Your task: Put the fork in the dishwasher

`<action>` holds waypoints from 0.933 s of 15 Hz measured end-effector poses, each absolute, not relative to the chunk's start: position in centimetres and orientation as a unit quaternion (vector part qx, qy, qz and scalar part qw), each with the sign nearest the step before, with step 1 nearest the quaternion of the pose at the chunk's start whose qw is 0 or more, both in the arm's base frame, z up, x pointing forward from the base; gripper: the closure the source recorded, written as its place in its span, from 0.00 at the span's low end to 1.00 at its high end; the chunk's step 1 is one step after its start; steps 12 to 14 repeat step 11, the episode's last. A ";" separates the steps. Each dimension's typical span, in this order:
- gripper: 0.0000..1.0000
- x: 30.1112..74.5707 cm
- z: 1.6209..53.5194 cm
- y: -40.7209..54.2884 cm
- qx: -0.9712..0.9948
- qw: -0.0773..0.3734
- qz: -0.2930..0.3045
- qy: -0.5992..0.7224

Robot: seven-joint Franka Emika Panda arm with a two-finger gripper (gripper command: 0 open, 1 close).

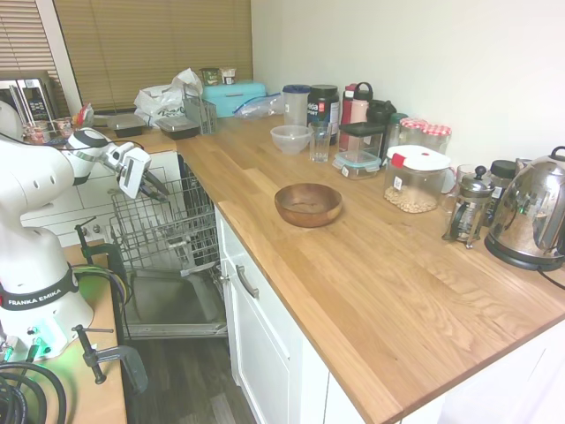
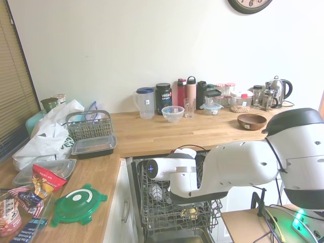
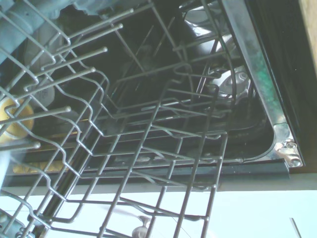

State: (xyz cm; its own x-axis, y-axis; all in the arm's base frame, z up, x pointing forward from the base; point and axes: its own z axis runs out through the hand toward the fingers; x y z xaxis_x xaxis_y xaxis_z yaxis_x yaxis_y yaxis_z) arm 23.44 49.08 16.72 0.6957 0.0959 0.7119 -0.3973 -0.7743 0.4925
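The jaws point down over the grey wire rack (image 1: 168,231) of the dishwasher (image 1: 177,305), close above its tines. From these views I cannot tell whether they stand wide or narrow, or whether they hold anything. The dishwasher sits among white cabinets with its door dropped flat and the rack drawn out over it. The fork cannot be made out with certainty in any view. A pale blur low among the wires in the wrist view is too soft to name. The brown wooden bowl (image 1: 308,204) rests on the tabletop (image 1: 397,291), well apart from the rack.
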 end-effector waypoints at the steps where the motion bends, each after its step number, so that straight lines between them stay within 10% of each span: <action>1: 0.00 23.4 16.7 49.1 0.862 0.324 0.381 -0.088; 14: 0.00 25.5 34.7 46.0 0.861 0.230 0.417 -0.180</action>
